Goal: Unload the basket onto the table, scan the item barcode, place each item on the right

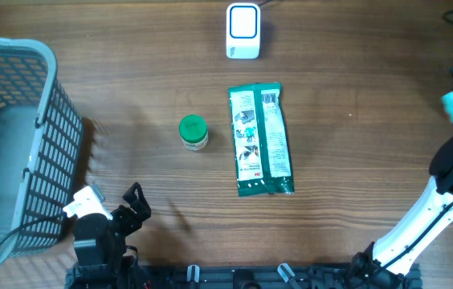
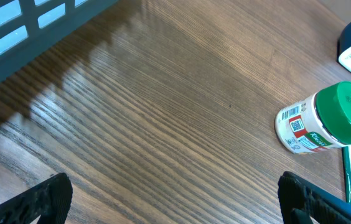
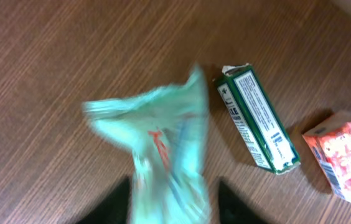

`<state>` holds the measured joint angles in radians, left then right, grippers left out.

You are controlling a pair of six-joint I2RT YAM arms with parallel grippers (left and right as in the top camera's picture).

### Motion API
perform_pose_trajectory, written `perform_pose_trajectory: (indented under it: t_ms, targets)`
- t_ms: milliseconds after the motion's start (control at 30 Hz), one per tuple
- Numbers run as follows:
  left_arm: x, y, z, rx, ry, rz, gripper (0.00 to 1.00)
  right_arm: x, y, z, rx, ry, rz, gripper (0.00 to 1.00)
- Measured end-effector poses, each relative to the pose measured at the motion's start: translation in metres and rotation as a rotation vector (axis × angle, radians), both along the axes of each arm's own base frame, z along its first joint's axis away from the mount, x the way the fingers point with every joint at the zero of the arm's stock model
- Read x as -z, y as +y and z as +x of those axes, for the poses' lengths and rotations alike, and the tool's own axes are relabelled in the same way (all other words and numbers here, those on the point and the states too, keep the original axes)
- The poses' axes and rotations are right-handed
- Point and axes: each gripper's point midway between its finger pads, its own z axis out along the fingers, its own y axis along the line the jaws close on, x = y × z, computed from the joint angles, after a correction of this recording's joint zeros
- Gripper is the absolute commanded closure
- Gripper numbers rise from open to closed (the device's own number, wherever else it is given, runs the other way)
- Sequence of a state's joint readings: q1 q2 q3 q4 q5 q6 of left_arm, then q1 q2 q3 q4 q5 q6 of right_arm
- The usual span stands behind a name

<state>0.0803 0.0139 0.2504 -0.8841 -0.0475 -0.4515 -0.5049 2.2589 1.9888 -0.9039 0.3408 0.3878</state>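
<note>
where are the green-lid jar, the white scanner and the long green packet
green-lid jar [image 1: 193, 128]: overhead view, on its green lid
white scanner [image 1: 242, 24]: overhead view, on its blue-edged front face
long green packet [image 1: 261, 140]: overhead view, on the middle of its printed face

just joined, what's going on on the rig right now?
The right gripper is at the far right of the table with a teal packet between its fingers. The packet is motion-blurred, so I can't tell if it's gripped. A green box and a red carton lie beside it. The left gripper is open and empty near the basket. A green-lidded jar and a green pouch lie mid-table, below the scanner.
</note>
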Motion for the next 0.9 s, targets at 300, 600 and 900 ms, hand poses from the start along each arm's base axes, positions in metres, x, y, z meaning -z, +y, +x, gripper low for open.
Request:
perform_pose_trajectory:
  t_ms: [300,600,900]
  targets:
    - [0.0,0.0,0.0,0.0,0.0,0.0,0.0,-0.111,0.09,0.01,-0.175,-0.258,0.263,0.0]
    - [0.0,0.0,0.0,0.0,0.0,0.0,0.0,-0.094,0.381,-0.009,-0.826,0.014,0.602,0.0]
    - [0.0,0.0,0.0,0.0,0.0,0.0,0.0,0.032,0.459,-0.056,-1.084,0.189,0.635,0.0]
